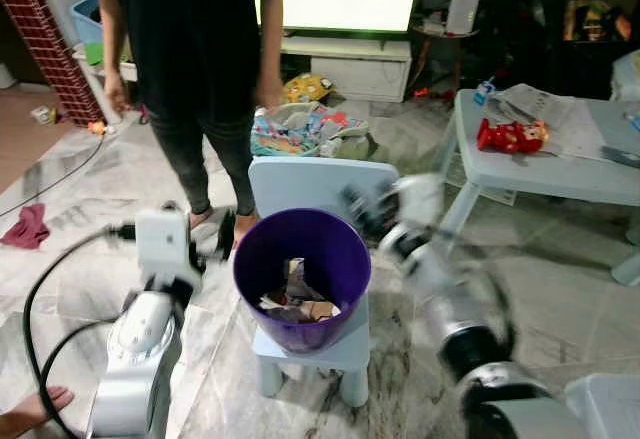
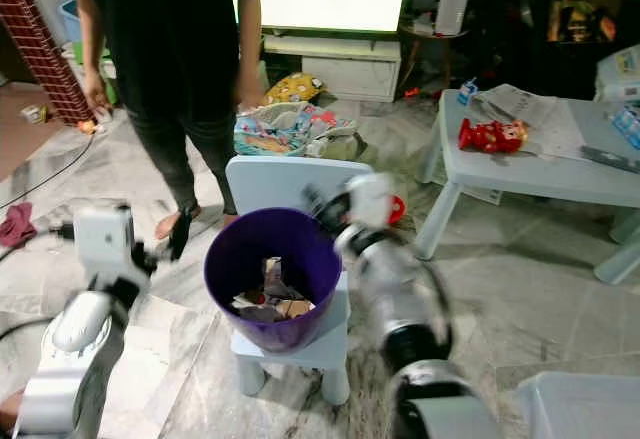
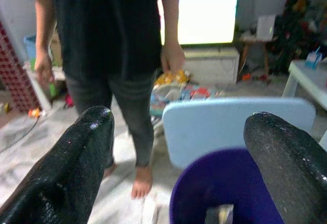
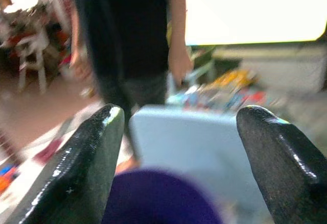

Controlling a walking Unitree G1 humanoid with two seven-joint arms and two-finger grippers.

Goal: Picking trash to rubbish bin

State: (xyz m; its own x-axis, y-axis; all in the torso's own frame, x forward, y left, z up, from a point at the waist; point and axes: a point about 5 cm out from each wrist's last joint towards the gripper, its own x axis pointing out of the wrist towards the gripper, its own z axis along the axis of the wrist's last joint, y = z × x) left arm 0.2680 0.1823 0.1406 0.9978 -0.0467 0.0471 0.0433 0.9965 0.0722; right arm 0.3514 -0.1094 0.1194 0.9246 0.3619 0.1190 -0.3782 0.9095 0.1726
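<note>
Head views: you see the purple bin [image 1: 300, 277], frame centre, raised on a small blue chair [image 1: 318, 187] for reach, trash [image 1: 298, 302] inside. Left wrist view: left gripper [image 3: 179, 157] released, empty, beside the bin. Right wrist view: right gripper [image 4: 176, 157] spread, empty, above the rim.

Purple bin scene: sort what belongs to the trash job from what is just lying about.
Job:
purple bin
trash inside it
left tool, open
right tool, open

Lying about:
red toy
papers
red cloth
</note>
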